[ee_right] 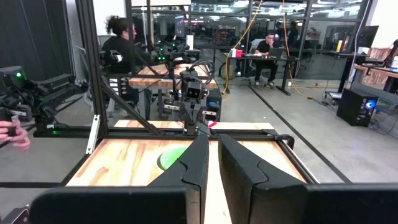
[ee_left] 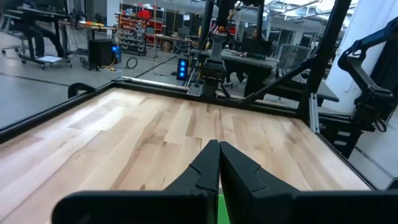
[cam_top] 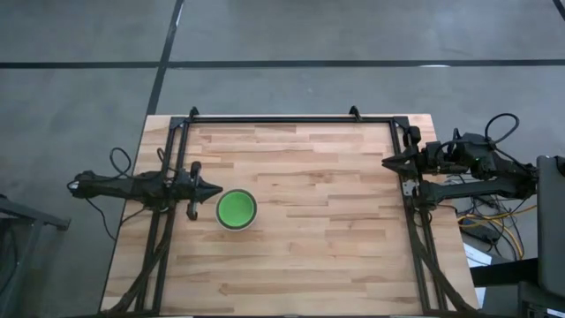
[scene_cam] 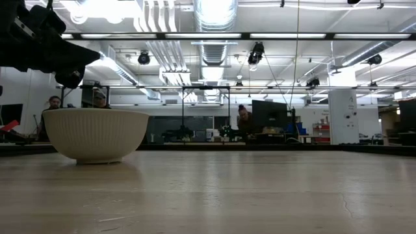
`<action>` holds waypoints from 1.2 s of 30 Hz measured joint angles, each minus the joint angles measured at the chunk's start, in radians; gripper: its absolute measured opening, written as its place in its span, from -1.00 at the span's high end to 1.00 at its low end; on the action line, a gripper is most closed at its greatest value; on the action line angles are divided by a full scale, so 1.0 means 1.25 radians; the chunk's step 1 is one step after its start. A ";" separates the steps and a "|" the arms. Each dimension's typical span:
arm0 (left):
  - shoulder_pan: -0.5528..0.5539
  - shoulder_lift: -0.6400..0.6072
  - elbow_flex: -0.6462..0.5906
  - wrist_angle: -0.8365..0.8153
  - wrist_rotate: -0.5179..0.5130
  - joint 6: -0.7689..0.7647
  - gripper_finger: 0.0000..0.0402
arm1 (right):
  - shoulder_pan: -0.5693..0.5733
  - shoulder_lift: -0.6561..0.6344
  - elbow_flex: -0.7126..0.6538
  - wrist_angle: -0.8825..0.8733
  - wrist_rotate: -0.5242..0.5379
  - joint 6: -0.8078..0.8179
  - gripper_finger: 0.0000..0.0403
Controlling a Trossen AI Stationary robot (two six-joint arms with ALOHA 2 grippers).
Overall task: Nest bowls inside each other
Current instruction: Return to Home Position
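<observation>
You have the pale bowl (cam_top: pixel 250 222) on the left half of the desk (cam_top: pixel 318 230), about midway between its near and far edges, upright; a green bowl (cam_top: pixel 237 208) sits nested inside it, and from above only that green inside and the pale rim show, so you cannot tell how many more lie between them; from desk height only the ribbed pale outer wall is visible, resting flat on the wood

Your left end effector (cam_top: pixel 212 189) sits just left of the nested bowls, raised above rim level and clear of them; its fingers (ee_left: pixel 205 171) meet at the tips, closed on nothing; a sliver of green shows beneath them in the left wrist view

Your right end effector (cam_top: pixel 386 162) is at the right edge of the desk, well apart from the bowls, over the black frame (cam_top: pixel 291 119) rail; its fingers (ee_right: pixel 198 163) are parted by a narrow slit, holding nothing, and point across the desk toward the green bowl

A person (ee_right: pixel 121 45) is at a bench in the room beyond the desk
</observation>
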 joint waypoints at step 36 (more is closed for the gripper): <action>0.000 0.000 -0.002 0.000 0.000 0.091 0.93 | 0.000 0.000 0.000 0.000 0.000 0.000 0.83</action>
